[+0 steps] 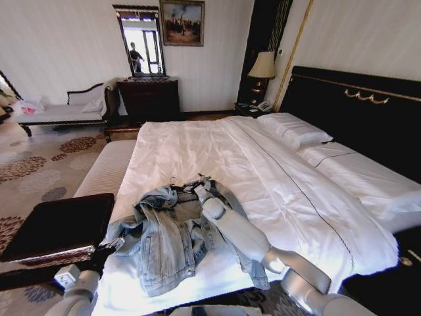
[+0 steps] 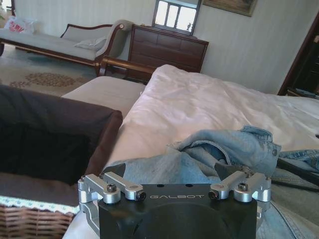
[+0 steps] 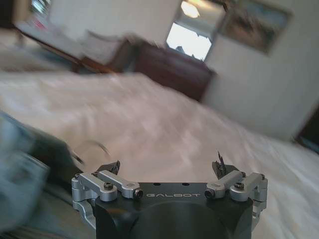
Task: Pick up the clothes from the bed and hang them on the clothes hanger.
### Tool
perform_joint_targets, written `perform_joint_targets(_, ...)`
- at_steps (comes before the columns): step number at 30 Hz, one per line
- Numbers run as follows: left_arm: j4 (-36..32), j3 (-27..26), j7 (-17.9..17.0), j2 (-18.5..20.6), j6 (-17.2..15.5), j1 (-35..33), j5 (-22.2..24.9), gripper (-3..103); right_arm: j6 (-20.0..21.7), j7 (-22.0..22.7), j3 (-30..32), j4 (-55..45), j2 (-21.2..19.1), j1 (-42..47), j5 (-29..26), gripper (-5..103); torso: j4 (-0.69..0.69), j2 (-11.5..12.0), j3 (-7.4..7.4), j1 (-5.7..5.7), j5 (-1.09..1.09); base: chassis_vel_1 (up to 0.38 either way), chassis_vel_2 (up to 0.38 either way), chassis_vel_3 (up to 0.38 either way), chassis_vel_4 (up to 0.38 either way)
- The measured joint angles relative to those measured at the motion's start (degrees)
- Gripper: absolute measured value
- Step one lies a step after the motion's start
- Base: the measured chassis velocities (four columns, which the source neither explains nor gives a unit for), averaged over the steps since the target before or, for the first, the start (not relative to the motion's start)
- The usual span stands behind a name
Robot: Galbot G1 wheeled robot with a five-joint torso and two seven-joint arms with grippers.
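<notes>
The clothes, a faded light blue denim jacket (image 1: 172, 232), lie crumpled on the near part of the bed (image 1: 217, 151), which has white sheets. The clothes hanger (image 1: 179, 186) is thin and black; it lies at the jacket's collar with its hook toward the far side. My right gripper (image 1: 200, 189) reaches over the jacket to the collar beside the hanger. In the right wrist view this gripper (image 3: 165, 167) is open above the sheet, the blurred jacket (image 3: 20, 174) off to one side. My left gripper (image 1: 108, 249) is at the jacket's sleeve edge; up close this gripper (image 2: 167, 172) is open with denim (image 2: 219, 149) just beyond its fingertips.
A dark-topped wicker box (image 1: 59, 224) stands close beside the bed by my left arm. Past it a beige bench (image 1: 105, 168) runs along the bed. Pillows (image 1: 293, 130) and the black headboard (image 1: 355, 112) are at the right. A dresser (image 1: 150, 97) and chaise (image 1: 62, 112) stand by the far wall.
</notes>
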State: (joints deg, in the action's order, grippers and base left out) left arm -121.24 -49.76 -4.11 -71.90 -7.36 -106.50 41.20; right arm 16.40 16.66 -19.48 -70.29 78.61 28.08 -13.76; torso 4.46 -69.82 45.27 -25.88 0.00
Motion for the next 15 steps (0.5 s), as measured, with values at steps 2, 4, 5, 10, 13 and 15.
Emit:
perform_joint_targets(2,-0.52,0.11,0.04,-0.67,0.24,-0.53,-0.10,100,1.21,1.36,0.31,1.90,0.22,-0.21,-0.83,100,0.00,0.00,0.00,-0.01,0.01,0.000,0.000,0.000,0.000)
perform_joint_targets(4,-0.75,0.13,0.08,-0.97,0.45,-0.89,-0.20,100,1.51,1.66,0.43,2.18,0.13,-0.02,-0.97,100,0.01,0.00,0.01,-0.01,0.00,0.000,0.000,0.000,0.000)
perform_joint_targets(5,-0.87,0.13,0.13,-1.14,0.65,-1.14,-0.29,100,1.62,1.66,0.45,1.59,-0.18,0.39,-1.24,100,0.01,0.00,0.01,-0.01,0.01,0.000,0.000,0.000,0.000)
perform_joint_targets(10,-0.86,-0.19,0.17,-1.02,1.03,-1.68,-0.57,100,1.64,-0.69,-0.26,-4.14,-2.27,2.36,-1.26,100,-0.02,0.00,0.00,0.00,0.00,0.000,0.000,0.000,0.000)
perform_joint_targets(13,0.65,-1.28,-0.04,3.03,-0.43,0.47,-3.26,100,0.65,-1.15,0.27,-5.59,-2.98,3.48,0.02,100,-0.02,-0.01,0.00,0.01,0.00,0.000,0.000,0.000,0.000)
perform_joint_targets(15,2.78,-2.17,0.07,6.79,-1.19,3.45,-3.22,100,0.36,-1.14,0.60,-5.67,-3.16,3.51,0.00,100,0.00,-0.02,0.00,0.01,-0.02,0.000,0.000,0.000,0.000)
